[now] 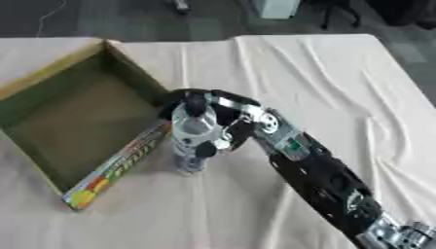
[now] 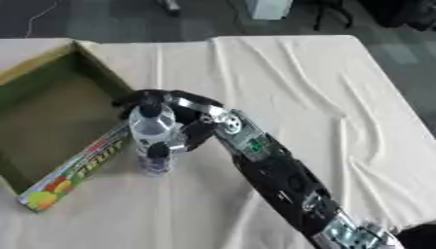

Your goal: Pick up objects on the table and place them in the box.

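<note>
A: Nearest the camera?
B: Right arm [image 1: 332, 189], black with silver joints, entering from the lower right corner and reaching up-left across the worktop [image 1: 323, 87], which is covered in a creased cream cloth.

A: The right hand?
B: Right hand [image 1: 223, 119] at the clear plastic bottle [image 1: 192, 141]. Fingers [image 1: 207, 146] curled around it, clamped on its upper body and neck; dark cap just visible between them.

A: Where is the bottle?
B: Upright, its base on or very near the cloth, cannot tell which. It stands just beside the outer wall of the box [image 1: 51, 78], outside it.

A: The box?
B: Open cardboard box on the left, brown inside, its near wall printed in bright colours. Nothing discernible inside.

A: Left hand?
B: Shows in neither view.

A: Farther back?
B: Dark floor beyond the worktop's far edge.
</note>
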`<state>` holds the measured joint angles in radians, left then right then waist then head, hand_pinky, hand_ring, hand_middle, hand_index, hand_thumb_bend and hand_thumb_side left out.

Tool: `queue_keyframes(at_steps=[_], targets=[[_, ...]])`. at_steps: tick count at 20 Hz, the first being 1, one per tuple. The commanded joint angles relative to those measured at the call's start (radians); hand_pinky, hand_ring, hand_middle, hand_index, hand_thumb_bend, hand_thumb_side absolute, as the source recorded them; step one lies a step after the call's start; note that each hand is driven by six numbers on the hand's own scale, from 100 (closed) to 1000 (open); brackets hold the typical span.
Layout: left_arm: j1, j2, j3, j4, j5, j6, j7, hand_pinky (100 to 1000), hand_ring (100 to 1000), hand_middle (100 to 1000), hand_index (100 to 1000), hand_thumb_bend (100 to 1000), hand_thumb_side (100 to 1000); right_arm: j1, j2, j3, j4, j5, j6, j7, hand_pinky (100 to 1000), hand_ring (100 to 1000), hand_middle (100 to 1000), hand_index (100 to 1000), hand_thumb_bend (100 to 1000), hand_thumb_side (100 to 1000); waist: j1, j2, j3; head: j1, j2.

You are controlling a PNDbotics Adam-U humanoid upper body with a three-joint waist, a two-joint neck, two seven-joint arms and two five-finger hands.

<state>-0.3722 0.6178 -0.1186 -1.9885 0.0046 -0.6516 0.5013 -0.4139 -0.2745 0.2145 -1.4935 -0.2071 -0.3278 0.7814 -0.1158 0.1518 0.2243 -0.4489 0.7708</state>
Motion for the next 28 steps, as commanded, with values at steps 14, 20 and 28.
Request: queue_keyframes(at_steps=[14, 20, 28], targets=[[-0.007, 0.025, 0.011, -0.011, 0.001, -0.010, 0.004, 701, 739, 855, 854, 161, 1000, -0.010, -0.003, -0.026, 0.025, -0.055, -0.142, 0.076, 100, 360, 577, 695, 568, 187, 0.011, -0.016, 0.001, -0.010, -0.001], [-0.007, 0.024, 0.010, -0.011, 0.000, -0.009, 0.003, 700, 738, 855, 855, 161, 1000, -0.018, -0.001, -0.027, 0.070, -0.139, -0.168, 0.022, 100, 114, 270, 401, 378, 120, 0.011, -0.015, -0.001, -0.009, -0.001], [-0.008, 0.023, 0.010, -0.011, -0.001, -0.009, 0.003, 700, 739, 855, 854, 161, 1000, -0.033, 0.003, -0.026, 0.063, -0.306, -0.242, 0.037, 100, 100, 100, 100, 531, 100, 0.010, -0.013, -0.001, -0.010, -0.001]])
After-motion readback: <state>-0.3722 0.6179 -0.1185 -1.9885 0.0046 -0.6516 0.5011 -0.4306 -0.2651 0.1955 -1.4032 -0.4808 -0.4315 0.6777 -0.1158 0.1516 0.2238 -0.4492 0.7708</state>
